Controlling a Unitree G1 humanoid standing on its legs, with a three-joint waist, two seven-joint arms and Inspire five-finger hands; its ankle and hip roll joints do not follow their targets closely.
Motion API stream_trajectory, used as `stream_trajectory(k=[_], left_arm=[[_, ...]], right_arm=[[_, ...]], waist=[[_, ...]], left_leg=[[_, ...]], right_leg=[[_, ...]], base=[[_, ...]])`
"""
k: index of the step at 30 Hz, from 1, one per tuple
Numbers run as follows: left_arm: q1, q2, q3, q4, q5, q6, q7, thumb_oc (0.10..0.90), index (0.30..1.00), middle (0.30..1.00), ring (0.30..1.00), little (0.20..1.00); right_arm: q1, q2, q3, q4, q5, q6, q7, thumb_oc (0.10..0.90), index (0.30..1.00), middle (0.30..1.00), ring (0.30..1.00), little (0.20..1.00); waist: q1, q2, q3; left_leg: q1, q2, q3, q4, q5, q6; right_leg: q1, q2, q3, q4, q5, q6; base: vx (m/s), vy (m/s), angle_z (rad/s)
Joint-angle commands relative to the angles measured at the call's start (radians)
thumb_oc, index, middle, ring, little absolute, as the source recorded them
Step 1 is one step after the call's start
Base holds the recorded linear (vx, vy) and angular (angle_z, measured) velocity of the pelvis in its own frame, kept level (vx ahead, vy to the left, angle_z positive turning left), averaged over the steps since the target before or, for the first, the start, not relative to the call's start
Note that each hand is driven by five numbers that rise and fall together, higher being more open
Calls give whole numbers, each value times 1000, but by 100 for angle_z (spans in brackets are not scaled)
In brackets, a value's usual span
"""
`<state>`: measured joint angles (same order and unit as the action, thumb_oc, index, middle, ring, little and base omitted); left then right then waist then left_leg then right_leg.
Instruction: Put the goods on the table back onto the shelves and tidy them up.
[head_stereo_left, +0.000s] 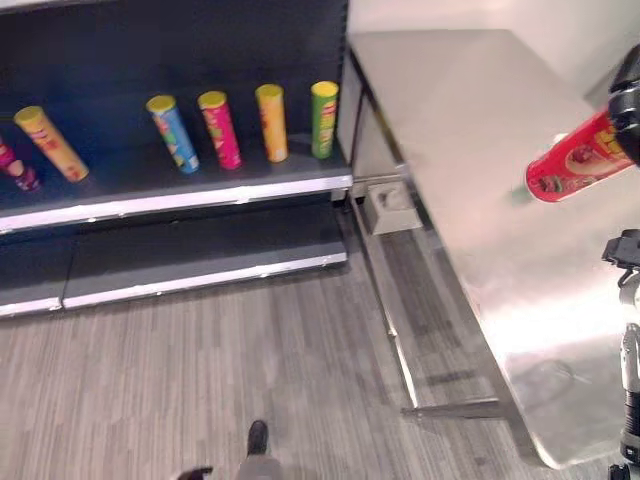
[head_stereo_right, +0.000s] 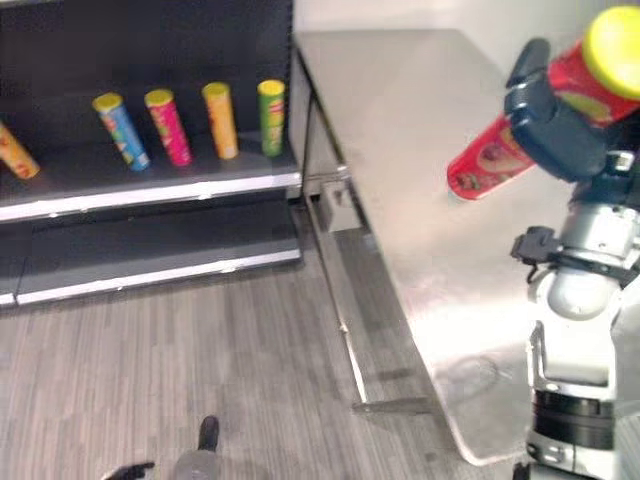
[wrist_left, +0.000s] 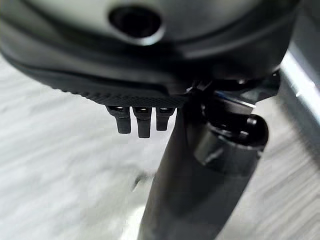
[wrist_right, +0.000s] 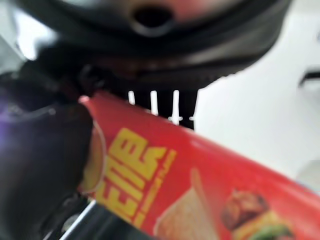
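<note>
- The right hand (head_stereo_right: 555, 125) sits at about 2 o'clock in the eye views, raised over the table (head_stereo_right: 420, 150), its dark fingers and thumb clamped round a red can (head_stereo_right: 490, 160).
- The red can is tilted, clear of the table top: its yellow lid (head_stereo_right: 615, 38) points up toward 1 o'clock and its base points down toward the shelves at 9 o'clock.
- In the right wrist view the red can (wrist_right: 200, 185) lies slantwise across the palm, with the thumb (wrist_right: 45, 150) pressed against its side.
- The left hand (wrist_left: 142, 120) shows in its own wrist view above grey floor (wrist_left: 50, 165); its fingers hang in a short row, and I cannot tell whether they are curled or straight.
- The floor (head_stereo_left: 200, 370) of grey planks fills the near ground from 6 to 9 o'clock.
- The table is a bare steel top running from 4 o'clock up to 12 o'clock, just right of the shelves.
- The lower shelf (head_stereo_left: 200, 265) at 9 o'clock is dark with a pale front edge.
- The upper shelf (head_stereo_left: 180, 195) at 10 o'clock carries a row of upright cans: a green can (head_stereo_left: 323, 120) nearest the table, then an orange can (head_stereo_left: 271, 123), a pink can (head_stereo_left: 220, 130) and a blue can (head_stereo_left: 173, 133).
- Farther left on the upper shelf, well apart from those four, stands a yellow can (head_stereo_left: 50, 143), and a dark pink can (head_stereo_left: 15, 165) shows at the picture's edge.
</note>
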<state>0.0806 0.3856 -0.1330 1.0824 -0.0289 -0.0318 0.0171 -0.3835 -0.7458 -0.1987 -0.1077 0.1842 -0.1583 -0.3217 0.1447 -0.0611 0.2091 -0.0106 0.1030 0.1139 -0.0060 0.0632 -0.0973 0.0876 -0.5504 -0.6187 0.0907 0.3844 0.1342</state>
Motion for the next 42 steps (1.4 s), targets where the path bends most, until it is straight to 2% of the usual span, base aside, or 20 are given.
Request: stream_trajectory(k=[1,6,7,9,11,14,18,23,25,26,28,29,30,31,32,35,36,40,41,42], left_arm=[[19,37,5,-34,-8,-24,37,800,900,900,900,900],[18,36,7,-34,-9,-24,37,800,900,900,900,900],[46,27,26,-45,-39,-11,11,800,900,900,900,900],[63,9,29,-46,-37,-11,3,800,900,900,900,900],[98,-26,46,-57,-52,-10,-5,800,900,900,900,900],[102,-42,27,-84,-49,-5,-16,800,900,900,900,900],[102,-48,28,-97,-44,8,-15,800,900,900,900,900],[80,-41,31,-61,-36,0,18,800,900,900,900,900],[72,-33,25,-76,-36,-4,22,800,900,900,900,900],[75,-33,20,-79,-31,-1,21,800,900,900,900,900],[63,-30,11,-74,-6,5,20,800,900,900,900,900],[57,-23,3,-72,5,6,19,800,900,900,900,900],[50,3,-3,-77,27,2,19,800,900,900,900,900],[51,5,-1,-77,27,2,19,800,900,900,900,900],[59,23,16,-77,34,5,23,800,900,900,900,900],[61,37,33,-59,40,10,24,800,900,900,900,900],[61,38,47,-46,39,11,23,800,900,900,900,900],[62,29,57,-29,34,10,23,800,900,900,900,900],[62,29,57,-28,34,10,23,800,900,900,900,900],[60,17,59,-38,24,10,22,800,900,900,900,900]], right_arm=[[-211,-182,-23,-21,-10,-65,-30,400,300,300,300,300],[-218,-183,-19,-17,-10,-67,-30,400,300,300,300,300],[-228,-210,27,11,23,-72,12,400,300,300,300,300],[-231,-197,46,27,31,-71,21,400,300,300,300,300],[-219,-162,70,13,46,-68,42,400,300,300,300,300],[-176,-156,63,-4,35,-58,55,400,300,300,300,300],[-136,-139,76,-21,26,-34,78,400,300,300,300,300],[-113,-119,90,-40,40,-38,98,400,300,300,300,300],[-88,-133,77,-56,31,-34,102,400,300,300,300,300],[-68,-134,63,-65,30,-29,107,400,300,300,300,300],[-21,-121,24,-76,-1,-12,112,400,300,300,300,300],[-4,-109,14,-87,-14,-3,116,400,300,300,300,300],[-5,-70,21,-105,-23,-3,116,400,300,300,300,300],[-5,-67,22,-107,-25,-2,115,400,300,300,300,300],[-30,-40,50,-113,-31,-2,115,400,300,300,300,300],[-27,-27,63,-113,-31,0,122,400,300,300,300,300],[-11,-29,54,-123,-39,1,135,400,300,300,300,300],[-2,-12,55,-127,-30,-6,141,400,300,300,300,300],[-2,-12,55,-127,-30,-6,141,400,300,300,300,300],[14,-7,56,-123,-23,-11,146,400,300,300,300,300]], waist=[[1,10,-114],[1,9,-114],[9,-12,-97],[27,-29,-99],[43,-23,-102],[43,-9,-74],[23,9,-59],[-2,5,-63],[-30,39,-75],[-38,54,-89],[-42,72,-114],[-45,62,-121],[-46,55,-116],[-43,48,-114],[-35,47,-106],[-47,53,-91],[-71,61,-72],[-71,73,-56],[-71,74,-56],[-80,74,-39]], left_leg=[[45,16,4,-77,-62,-9],[43,14,7,-77,-62,-9],[36,-74,-19,-74,-21,38],[41,-98,-33,-72,-26,37],[27,-105,-48,-55,-21,29],[-34,-94,-38,59,-47,9],[-80,-7,33,103,-46,-1],[-60,186,-40,23,52,-42],[-50,268,-28,-46,118,-86],[-41,273,-6,-72,116,-101],[-31,236,10,-81,73,-120],[-30,198,13,-76,55,-109],[-13,125,37,-74,5,-69],[-8,117,44,-71,-1,-65],[23,61,88,-80,-34,-21],[41,30,109,-81,-50,11],[60,3,109,-81,-55,33],[87,-29,116,-81,-74,44],[88,-29,116,-81,-74,44],[99,-39,109,-81,-79,46]], right_leg=[[-46,103,78,22,-217,99],[-54,100,83,30,-222,99],[-71,425,214,76,-459,-19],[-24,460,247,-28,-464,-37],[7,482,281,-126,-416,-30],[47,469,241,-169,-409,-28],[50,439,192,-169,-403,-23],[10,358,192,-142,-400,11],[9,310,182,-127,-400,45],[17,295,172,-125,-392,58],[30,238,155,-120,-357,81],[29,190,154,-108,-330,98],[7,107,154,-52,-267,107],[4,97,162,-45,-269,111],[-33,33,134,25,-223,99],[-75,38,154,119,-222,82],[-121,121,230,147,-261,58],[-128,211,185,83,-306,37],[-128,211,185,82,-306,36],[-161,255,214,40,-302,38]], base=[[-122,237,-8],[-43,87,16],[-102,289,-2],[-39,113,-18],[11,-30,45],[-69,18,43],[-86,146,69],[2,317,12],[80,581,12],[136,656,17],[152,515,45],[212,682,94],[169,510,77],[156,621,38],[49,304,-8],[66,444,-22],[106,284,4],[111,150,-9],[115,42,-15],[165,19,-15]])
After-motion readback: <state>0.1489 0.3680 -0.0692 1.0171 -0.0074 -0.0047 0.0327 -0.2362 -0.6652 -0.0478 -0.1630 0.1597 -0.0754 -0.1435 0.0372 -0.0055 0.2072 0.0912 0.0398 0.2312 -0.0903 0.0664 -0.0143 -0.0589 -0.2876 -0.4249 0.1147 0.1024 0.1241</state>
